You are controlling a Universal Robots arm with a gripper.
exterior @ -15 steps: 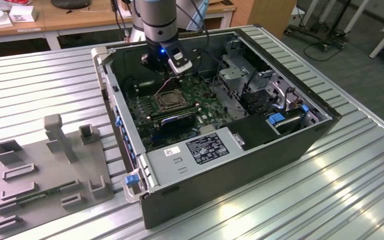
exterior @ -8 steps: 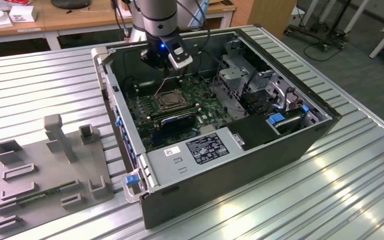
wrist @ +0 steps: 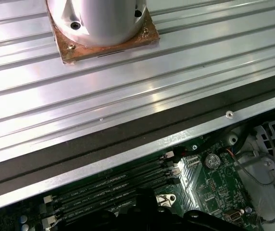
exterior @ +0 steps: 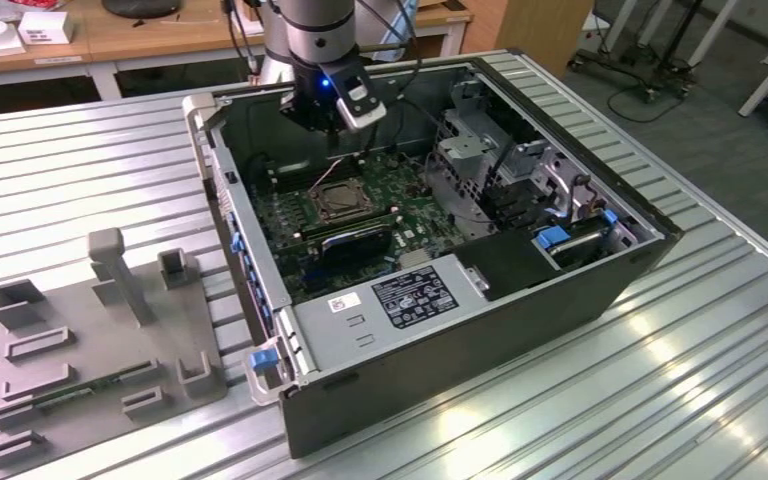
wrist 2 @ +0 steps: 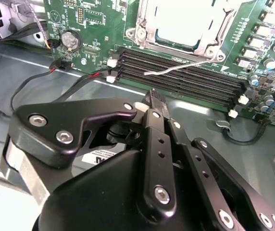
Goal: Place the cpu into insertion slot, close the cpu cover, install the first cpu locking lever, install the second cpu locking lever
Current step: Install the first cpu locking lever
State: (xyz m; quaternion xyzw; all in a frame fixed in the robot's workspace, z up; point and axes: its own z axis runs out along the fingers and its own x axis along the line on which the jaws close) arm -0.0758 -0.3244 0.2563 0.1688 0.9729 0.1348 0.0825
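In the second wrist view the cpu (wrist 2: 181,19) shows its pale silvery top inside the insertion slot on the green motherboard (wrist 2: 94,19). The cpu cover (wrist 2: 228,24) lies as a metal frame around it. A thin silver locking lever (wrist 2: 185,66) sticks out free over the black memory slots (wrist 2: 176,77). My gripper (wrist 2: 156,98) hangs above the case floor beside those slots, its black fingers together with nothing between them. In the exterior view the gripper (exterior: 335,128) hovers inside the open computer case, just behind the insertion slot (exterior: 335,200).
The open case (exterior: 491,330) lies on a ribbed metal table (exterior: 704,400). A grey fixture block (exterior: 104,330) stands at the exterior view's left. Drive cages and cables (exterior: 491,170) crowd the case's right half. A coin battery (wrist 2: 70,40) and red-black wires (wrist 2: 75,77) sit near the gripper.
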